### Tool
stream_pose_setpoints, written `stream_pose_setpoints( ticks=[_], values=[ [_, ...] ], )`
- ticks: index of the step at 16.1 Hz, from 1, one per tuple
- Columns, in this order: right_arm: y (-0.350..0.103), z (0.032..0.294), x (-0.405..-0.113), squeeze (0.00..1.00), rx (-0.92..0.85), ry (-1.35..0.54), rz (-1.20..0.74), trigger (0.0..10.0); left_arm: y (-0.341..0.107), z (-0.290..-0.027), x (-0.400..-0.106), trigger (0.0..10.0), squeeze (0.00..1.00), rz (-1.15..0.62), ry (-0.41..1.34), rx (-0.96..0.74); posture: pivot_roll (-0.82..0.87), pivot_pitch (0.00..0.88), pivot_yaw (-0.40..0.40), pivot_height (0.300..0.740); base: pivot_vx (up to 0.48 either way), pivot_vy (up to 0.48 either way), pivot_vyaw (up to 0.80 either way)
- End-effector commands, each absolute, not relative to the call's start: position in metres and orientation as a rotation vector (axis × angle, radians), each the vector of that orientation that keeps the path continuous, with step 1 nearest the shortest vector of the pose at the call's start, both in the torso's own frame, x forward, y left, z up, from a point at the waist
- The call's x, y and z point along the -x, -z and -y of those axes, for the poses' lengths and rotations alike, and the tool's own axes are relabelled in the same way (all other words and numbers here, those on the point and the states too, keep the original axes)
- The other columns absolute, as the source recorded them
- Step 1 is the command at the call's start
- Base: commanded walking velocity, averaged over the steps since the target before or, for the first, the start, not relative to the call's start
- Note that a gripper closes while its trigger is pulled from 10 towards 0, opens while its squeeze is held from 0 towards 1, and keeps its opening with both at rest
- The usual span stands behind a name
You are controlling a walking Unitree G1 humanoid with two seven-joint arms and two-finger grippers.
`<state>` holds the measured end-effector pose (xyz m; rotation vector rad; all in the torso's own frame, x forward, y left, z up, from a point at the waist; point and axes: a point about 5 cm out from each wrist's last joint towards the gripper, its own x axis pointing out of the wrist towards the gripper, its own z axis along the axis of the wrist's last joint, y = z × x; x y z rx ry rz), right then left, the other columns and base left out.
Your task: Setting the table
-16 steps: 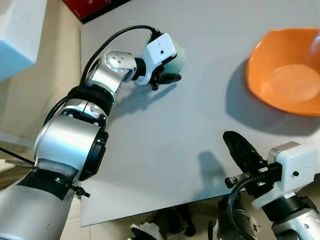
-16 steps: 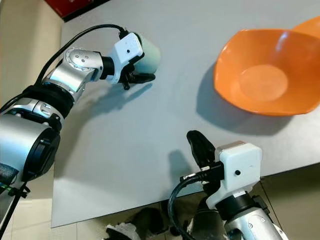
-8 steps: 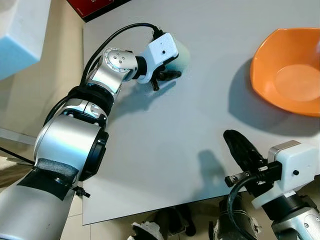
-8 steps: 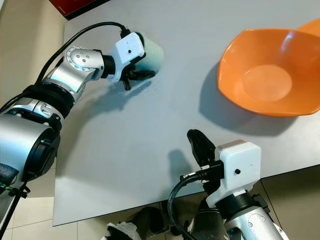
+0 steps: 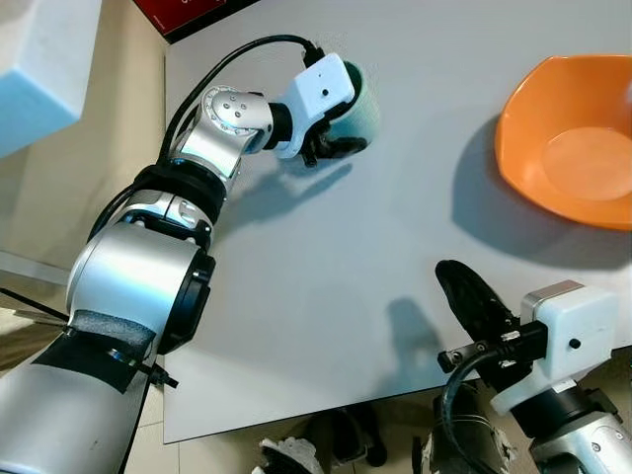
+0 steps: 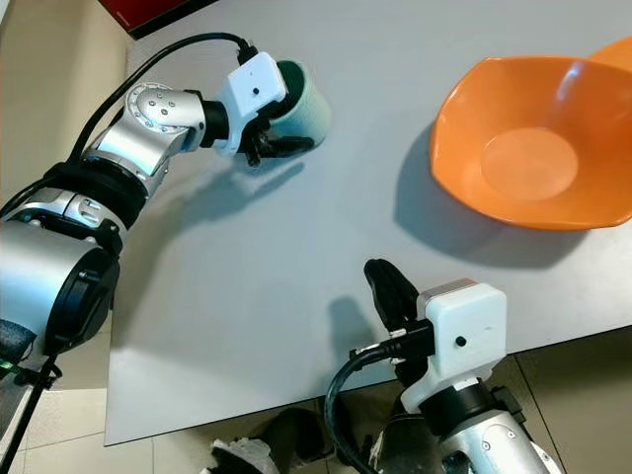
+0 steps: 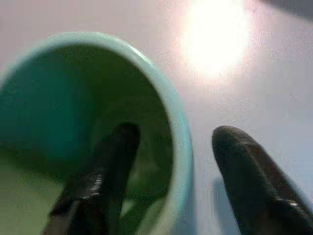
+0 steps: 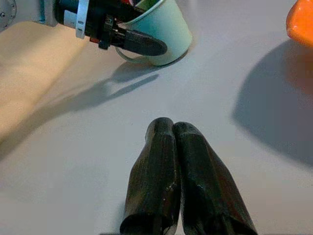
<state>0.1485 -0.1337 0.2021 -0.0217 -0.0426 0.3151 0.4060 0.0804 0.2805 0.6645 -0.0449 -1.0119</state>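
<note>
On the grey table [image 5: 326,257], left pincer [image 5: 341,128] clamps the cup's [image 5: 363,109] rim.

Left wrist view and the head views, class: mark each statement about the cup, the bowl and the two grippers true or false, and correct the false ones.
1. The left gripper has one finger inside the green cup and one outside its wall. True.
2. The cup lies inside the orange bowl. False: it is on the grey table, well apart from the bowl.
3. The right gripper has its fingers pressed together and holds nothing. True.
4. The right gripper touches the bowl. False: it hovers near the table's front edge, apart from the bowl.
5. The bowl holds food. False: it looks empty.
</note>
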Motion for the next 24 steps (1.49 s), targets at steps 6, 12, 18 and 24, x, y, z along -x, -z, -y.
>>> stream_pose_setpoints(
  ticks=[6,12,18,24],
  values=[
    [-0.203,0.124,-0.144,0.0,0.0,-0.344,0.038,10.0,-0.308,-0.083,-0.407,10.0,1.0,0.139,0.973,-0.641,-0.46,0.301,0.4,0.74,0.0,0.0,0.0],
    [-0.203,0.122,-0.145,0.0,0.002,-0.343,0.038,10.0,-0.297,-0.085,-0.408,0.0,0.0,0.086,0.967,-0.694,-0.46,0.305,0.4,0.74,0.0,0.0,0.0],
    [-0.203,0.121,-0.145,0.0,-0.001,-0.348,0.035,10.0,-0.277,-0.089,-0.409,0.0,0.0,-0.037,0.97,-0.617,-0.45,0.313,0.4,0.74,0.0,0.0,0.0],
    [-0.202,0.121,-0.145,0.0,0.001,-0.346,0.03,10.0,-0.273,-0.084,-0.408,0.0,0.0,-0.015,0.989,-0.626,-0.45,0.321,0.4,0.74,0.0,0.0,0.0]
  ],
)
